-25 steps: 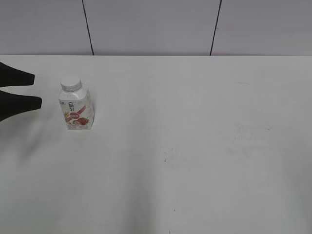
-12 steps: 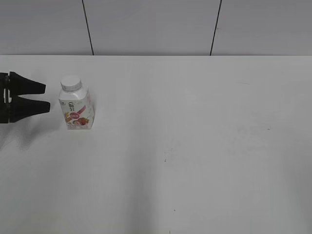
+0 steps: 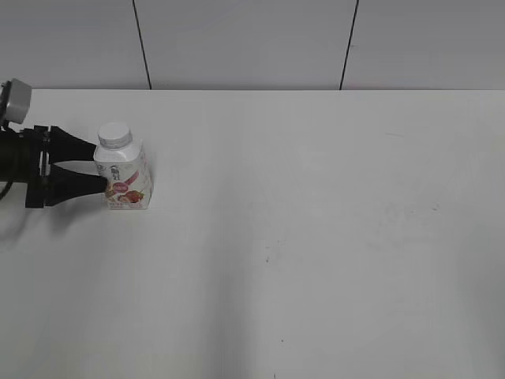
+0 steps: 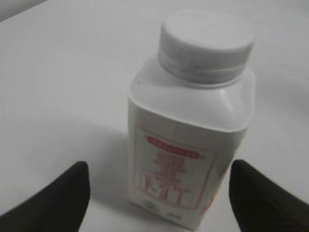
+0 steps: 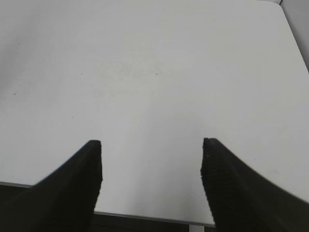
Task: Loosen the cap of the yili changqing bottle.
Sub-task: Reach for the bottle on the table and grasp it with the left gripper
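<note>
The yili changqing bottle (image 3: 125,178) stands upright at the far left of the white table, white with a pink band and a fruit picture. Its white screw cap (image 3: 115,135) sits on the neck. In the left wrist view the bottle (image 4: 186,154) and cap (image 4: 207,41) fill the middle. My left gripper (image 3: 99,166) is open, its black fingertips right at the bottle's left side. In its wrist view the gripper (image 4: 159,191) has one finger on each side of the bottle's lower body with gaps. My right gripper (image 5: 150,164) is open and empty.
The white table (image 3: 316,237) stretches right of the bottle. A grey panelled wall (image 3: 237,39) runs behind the table's far edge. In the right wrist view the table's near edge (image 5: 145,216) lies under the fingers.
My left gripper has moved right from the left edge up to the bottle. The bottle has not moved.
</note>
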Robot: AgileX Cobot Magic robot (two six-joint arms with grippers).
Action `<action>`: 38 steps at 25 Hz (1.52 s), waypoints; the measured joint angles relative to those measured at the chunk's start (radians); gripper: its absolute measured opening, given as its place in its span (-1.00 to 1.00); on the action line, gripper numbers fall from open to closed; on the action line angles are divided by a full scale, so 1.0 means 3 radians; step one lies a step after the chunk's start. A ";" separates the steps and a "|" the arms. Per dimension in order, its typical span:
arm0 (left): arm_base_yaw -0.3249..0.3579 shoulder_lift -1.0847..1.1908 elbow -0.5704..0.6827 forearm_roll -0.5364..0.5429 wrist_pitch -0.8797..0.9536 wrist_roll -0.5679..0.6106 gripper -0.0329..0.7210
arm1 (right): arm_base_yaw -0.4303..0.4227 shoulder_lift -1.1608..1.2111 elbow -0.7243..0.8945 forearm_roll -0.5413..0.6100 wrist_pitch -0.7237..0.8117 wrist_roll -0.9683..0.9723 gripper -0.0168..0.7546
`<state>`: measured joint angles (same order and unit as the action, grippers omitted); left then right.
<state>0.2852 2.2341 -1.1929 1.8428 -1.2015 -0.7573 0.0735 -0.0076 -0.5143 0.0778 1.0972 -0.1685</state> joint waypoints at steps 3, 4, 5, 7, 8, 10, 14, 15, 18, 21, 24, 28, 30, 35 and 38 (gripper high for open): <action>-0.0040 0.0042 -0.0040 0.0000 -0.0013 0.0027 0.53 | 0.0000 0.0000 0.0000 0.0000 0.0000 0.0000 0.38; -0.0047 0.0068 -0.0070 0.0000 -0.0016 0.0031 0.53 | 0.0000 0.0000 0.0000 0.0000 0.0000 0.0000 0.38; -0.0061 0.0100 -0.0089 0.0002 -0.0029 0.0033 0.53 | 0.0000 0.0000 0.0000 0.0000 0.0000 0.0000 0.38; -0.0094 0.0164 -0.0127 0.0003 -0.0037 0.0033 0.53 | 0.0000 0.0000 0.0000 0.0000 0.0000 0.0000 0.38; -0.0122 0.0195 -0.0141 0.0003 -0.0037 0.0033 0.53 | 0.0000 0.0000 0.0000 0.0000 0.0000 0.0000 0.38; -0.0186 0.0243 -0.0168 0.0003 -0.0033 0.0033 0.53 | 0.0000 0.0000 0.0000 0.0000 0.0000 0.0000 0.38; -0.0314 0.0312 -0.0236 -0.0001 -0.0033 0.0033 0.53 | 0.0000 0.0000 0.0000 0.0000 0.0000 0.0000 0.38; -0.0341 0.0328 -0.0248 -0.0001 -0.0033 0.0033 0.53 | 0.0000 0.0000 0.0000 0.0000 0.0000 0.0000 0.38; -0.0397 0.0379 -0.0279 -0.0001 -0.0033 0.0033 0.53 | 0.0000 0.0000 0.0000 0.0000 0.0000 0.0000 0.38; -0.0429 0.0423 -0.0294 -0.0005 -0.0026 0.0033 0.53 | 0.0000 0.0000 0.0000 0.0000 0.0000 0.0000 0.38; -0.0437 0.0454 -0.0301 -0.0022 -0.0026 0.0033 0.53 | 0.0000 0.0000 0.0000 0.0000 0.0000 0.0000 0.38; -0.0440 0.0481 -0.0339 -0.0022 -0.0022 0.0033 0.47 | 0.0000 0.0000 0.0000 0.0000 0.0000 0.0000 0.38; -0.0440 0.0481 -0.0364 -0.0026 -0.0013 0.0033 0.34 | 0.0000 0.0000 0.0000 0.0000 0.0000 0.0000 0.38; -0.0440 0.0481 -0.0393 0.0001 -0.0006 0.0033 0.23 | 0.0000 0.0000 0.0000 0.0000 0.0000 0.0000 0.38; -0.0444 0.0481 -0.0393 0.0001 0.0002 0.0033 0.23 | 0.0000 0.0000 0.0000 0.0000 0.0000 0.0000 0.38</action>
<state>0.1519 2.3785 -1.3108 1.8431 -1.2008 -0.7474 0.0735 -0.0076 -0.5143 0.0778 1.0972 -0.1685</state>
